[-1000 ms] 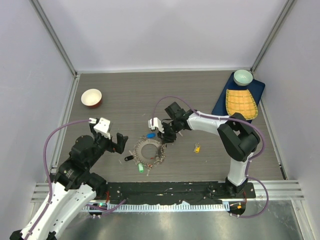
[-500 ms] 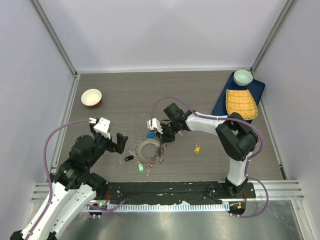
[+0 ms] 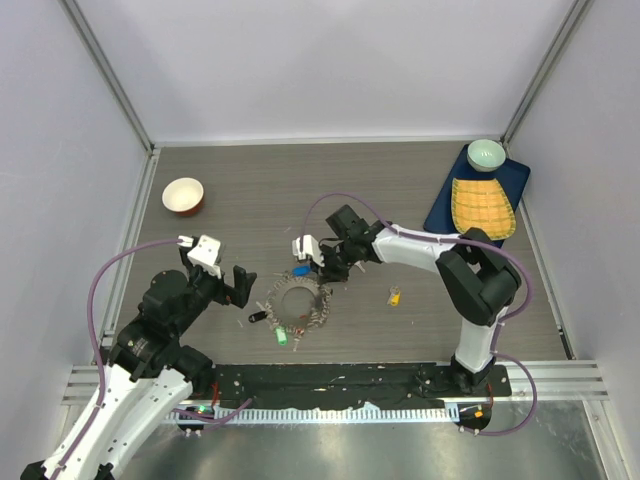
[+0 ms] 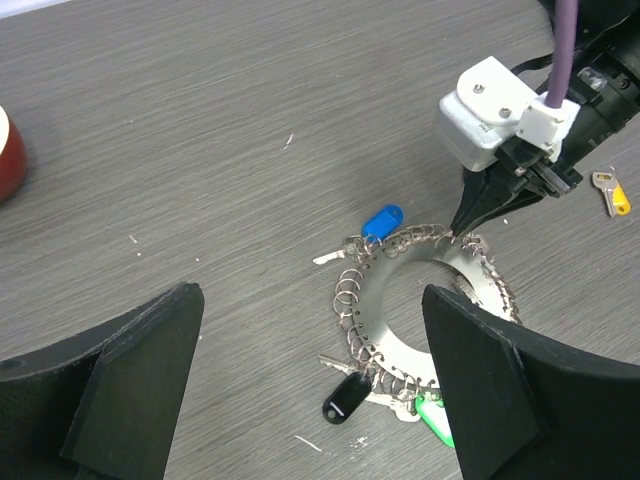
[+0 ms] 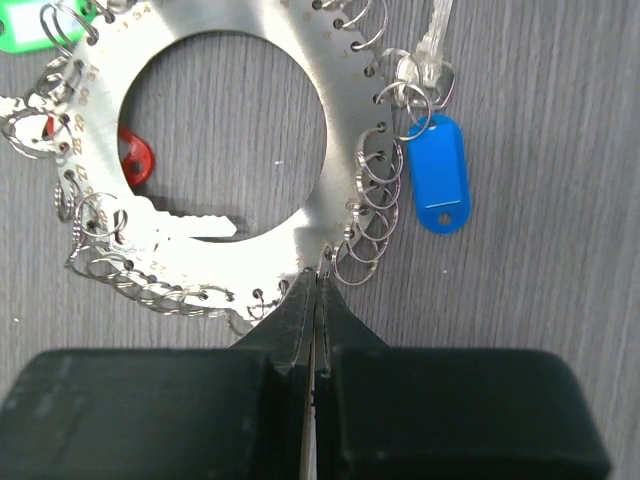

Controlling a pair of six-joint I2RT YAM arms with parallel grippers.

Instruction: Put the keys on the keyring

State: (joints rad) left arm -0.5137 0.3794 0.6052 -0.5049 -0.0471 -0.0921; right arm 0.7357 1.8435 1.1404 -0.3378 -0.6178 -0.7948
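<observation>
Change of state: the right gripper [image 5: 313, 285] has gone from partly spread to fully clenched within the last second, and its arm has edged left toward the keyring [image 4: 375, 300]; the closed tips now meet at the ring's rim, on its far-right side in the top view, touching the fringe of small wire loops there; whether one loop is nipped between the tips cannot be told. The left gripper [image 4: 310, 330] is released, jaws wide, hovering just left of the keyring and apart from it.

Meaning for the task: judged as a pinch to steady the ring or catch a loop, a preparatory step; one loose key with a yellow tag [image 3: 394, 296] lies on the table [image 3: 250, 190] to the right of the ring, not attached; the blue-tag key [image 5: 438, 175], black-tag key [image 4: 345, 398] and green-tag key [image 4: 435, 415] hang at the ring's fringe.

Containers: a red bowl [image 3: 183, 195] stands far left, nothing discernible inside; a green bowl [image 3: 486, 153] stands far right on the far end of a blue tray [image 3: 515, 175], contents not discernible; a yellow cloth [image 3: 482, 207] lies on the same tray, near side.
</observation>
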